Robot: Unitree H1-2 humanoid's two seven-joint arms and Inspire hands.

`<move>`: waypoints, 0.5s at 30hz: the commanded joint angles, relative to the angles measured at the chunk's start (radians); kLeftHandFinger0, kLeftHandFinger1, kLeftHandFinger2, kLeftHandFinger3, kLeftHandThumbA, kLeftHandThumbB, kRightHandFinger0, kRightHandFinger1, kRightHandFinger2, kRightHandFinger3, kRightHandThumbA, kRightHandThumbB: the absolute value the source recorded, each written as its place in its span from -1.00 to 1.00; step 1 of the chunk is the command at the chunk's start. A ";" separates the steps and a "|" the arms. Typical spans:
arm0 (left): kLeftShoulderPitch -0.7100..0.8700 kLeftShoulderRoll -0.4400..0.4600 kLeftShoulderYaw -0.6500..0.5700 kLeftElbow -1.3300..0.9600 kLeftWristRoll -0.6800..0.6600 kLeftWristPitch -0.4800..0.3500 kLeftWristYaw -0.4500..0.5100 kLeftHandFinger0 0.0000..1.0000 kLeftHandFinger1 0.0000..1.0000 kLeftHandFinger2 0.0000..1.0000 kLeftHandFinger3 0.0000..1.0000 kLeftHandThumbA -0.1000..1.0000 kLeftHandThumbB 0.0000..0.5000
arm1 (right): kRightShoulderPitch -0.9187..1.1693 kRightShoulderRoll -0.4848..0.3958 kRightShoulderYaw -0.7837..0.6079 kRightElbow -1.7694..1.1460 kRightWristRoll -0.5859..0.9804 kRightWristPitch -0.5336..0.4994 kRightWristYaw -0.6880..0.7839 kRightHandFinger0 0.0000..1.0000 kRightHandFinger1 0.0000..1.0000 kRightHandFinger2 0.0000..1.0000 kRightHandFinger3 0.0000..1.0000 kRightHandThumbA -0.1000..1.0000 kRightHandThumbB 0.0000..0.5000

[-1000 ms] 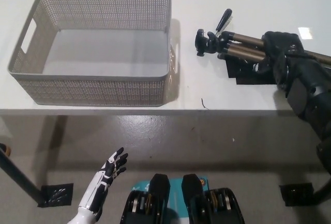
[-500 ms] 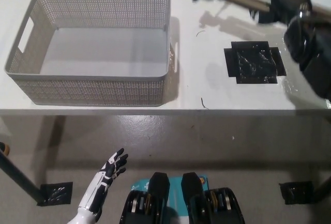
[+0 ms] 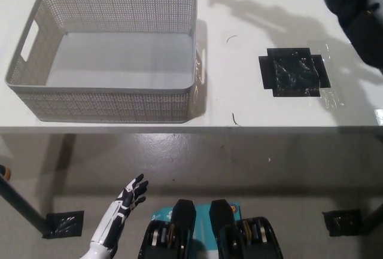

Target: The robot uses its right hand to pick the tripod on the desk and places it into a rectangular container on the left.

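Note:
The tripod is not in view; only its long shadow lies across the white desk at the top. My black right arm fills the top right corner, raised over the desk, and the top edge cuts off most of its hand. The grey perforated rectangular basket stands on the left of the desk with nothing inside. My white left hand rests low at the lower left, below the desk's front edge, open with its fingers spread.
A black tape patch marks the desk right of the basket. The desk's front edge runs across the middle of the picture, with grey floor and black desk feet below it.
My right hand lifted the tripod off the black patch, up and away, until both left the picture at the top. The left hand has not moved.

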 commanded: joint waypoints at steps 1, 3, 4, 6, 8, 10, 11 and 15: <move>0.004 0.012 -0.013 -0.021 0.014 -0.039 -0.013 1.00 1.00 1.00 1.00 1.00 1.00 | -0.151 0.039 0.001 -0.094 -0.076 -0.043 -0.028 -1.00 -0.08 0.66 1.00 -1.00 -0.21; 0.005 0.012 -0.014 -0.024 0.007 -0.037 -0.016 1.00 1.00 1.00 1.00 1.00 1.00 | -0.153 0.068 0.022 -0.088 -0.108 -0.031 -0.025 -1.00 -0.10 0.62 1.00 -1.00 -0.10; 0.006 0.013 -0.015 -0.028 0.009 -0.033 -0.016 1.00 1.00 1.00 1.00 1.00 1.00 | -0.154 0.085 0.035 -0.076 -0.122 -0.029 -0.027 -1.00 -0.15 0.61 0.98 -1.00 -0.05; 0.008 0.013 -0.015 -0.032 0.008 -0.032 -0.017 1.00 1.00 1.00 1.00 1.00 1.00 | -0.154 0.110 0.058 -0.038 -0.143 -0.041 -0.045 -1.00 -0.24 0.62 0.82 -1.00 0.00; 0.009 0.018 -0.015 -0.033 0.012 -0.029 -0.015 1.00 1.00 1.00 1.00 1.00 1.00 | -0.151 0.150 0.075 0.021 -0.149 -0.046 -0.055 -1.00 -0.42 0.59 0.60 -1.00 0.04; 0.007 0.018 -0.016 -0.026 0.005 -0.036 -0.022 1.00 1.00 1.00 1.00 1.00 1.00 | -0.147 0.181 0.084 0.080 -0.148 -0.063 -0.083 -1.00 -0.56 0.52 0.32 -1.00 0.16; 0.007 0.018 -0.017 -0.024 0.001 -0.039 -0.026 1.00 1.00 1.00 1.00 1.00 1.00 | -0.143 0.194 0.089 0.101 -0.148 -0.068 -0.088 -1.00 -0.68 0.42 0.06 -1.00 0.20; 0.010 0.016 -0.017 -0.021 0.003 -0.042 -0.023 1.00 1.00 1.00 1.00 1.00 1.00 | -0.139 0.250 0.123 0.212 -0.170 -0.094 -0.147 -1.00 -0.95 0.20 -0.44 -1.00 0.27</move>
